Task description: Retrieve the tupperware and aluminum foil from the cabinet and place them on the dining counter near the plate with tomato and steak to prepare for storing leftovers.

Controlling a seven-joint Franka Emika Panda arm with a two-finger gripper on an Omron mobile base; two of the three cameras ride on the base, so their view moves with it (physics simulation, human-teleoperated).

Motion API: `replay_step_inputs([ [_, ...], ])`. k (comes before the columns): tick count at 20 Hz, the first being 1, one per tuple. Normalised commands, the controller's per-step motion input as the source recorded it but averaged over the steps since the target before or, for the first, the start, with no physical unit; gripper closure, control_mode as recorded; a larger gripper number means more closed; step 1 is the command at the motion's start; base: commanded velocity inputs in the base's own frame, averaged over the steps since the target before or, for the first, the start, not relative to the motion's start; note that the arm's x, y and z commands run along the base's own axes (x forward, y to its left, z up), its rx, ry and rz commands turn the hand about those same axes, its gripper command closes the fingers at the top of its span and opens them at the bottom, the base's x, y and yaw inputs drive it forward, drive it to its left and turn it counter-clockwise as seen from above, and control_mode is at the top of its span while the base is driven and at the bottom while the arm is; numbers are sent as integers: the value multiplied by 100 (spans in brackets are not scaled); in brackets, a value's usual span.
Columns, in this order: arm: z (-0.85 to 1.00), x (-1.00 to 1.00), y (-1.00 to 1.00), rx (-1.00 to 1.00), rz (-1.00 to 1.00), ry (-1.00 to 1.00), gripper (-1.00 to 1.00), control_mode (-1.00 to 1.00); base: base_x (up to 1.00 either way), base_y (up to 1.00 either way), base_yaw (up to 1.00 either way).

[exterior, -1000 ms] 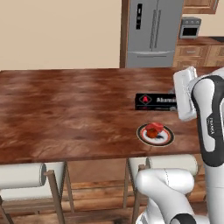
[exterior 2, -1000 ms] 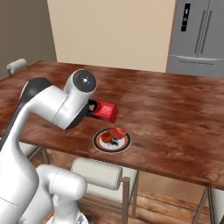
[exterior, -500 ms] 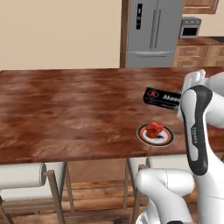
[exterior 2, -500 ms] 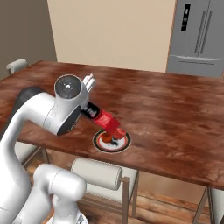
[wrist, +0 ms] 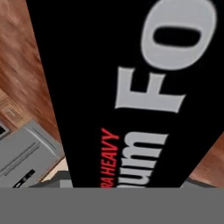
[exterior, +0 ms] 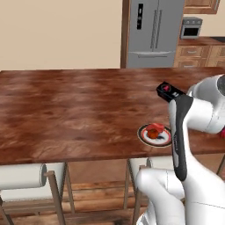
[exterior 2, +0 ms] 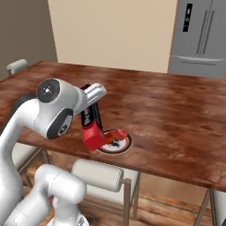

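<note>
The arm was carrying the long narrow black aluminum foil carton [exterior 2: 91, 123] with its red end over the large dark reddish-brown glossy wooden desk [exterior: 66, 110], so the step in hand looked like setting the foil down. The carton hung tilted, red end low, just beside the small round white plate [exterior: 155, 134] with a dark rim. The fingers themselves were hidden behind the carton, but it filled the hand view and seemed gripped between them. The next move would call for lowering the carton flat onto bare wood near the plate, without knocking it, then letting go. Counted: one foil carton, one plate, one bright red tomato chunk [exterior: 154, 130]; the steak could not be made out.
</note>
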Motion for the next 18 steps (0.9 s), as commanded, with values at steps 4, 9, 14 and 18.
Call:
replay_step_inputs([
  [4, 0, 3, -33, 30, -52, 9, 100, -100, 0, 0, 0],
  [9, 0, 0, -6, 25, -47, 7, 100, -100, 0, 0, 0],
  [14, 0, 9, -2, 25, -45, 6, 100, -100, 0, 0, 0],
  [18, 0, 8, 0, 23, -39, 3, 100, -100, 0, 0, 0],
])
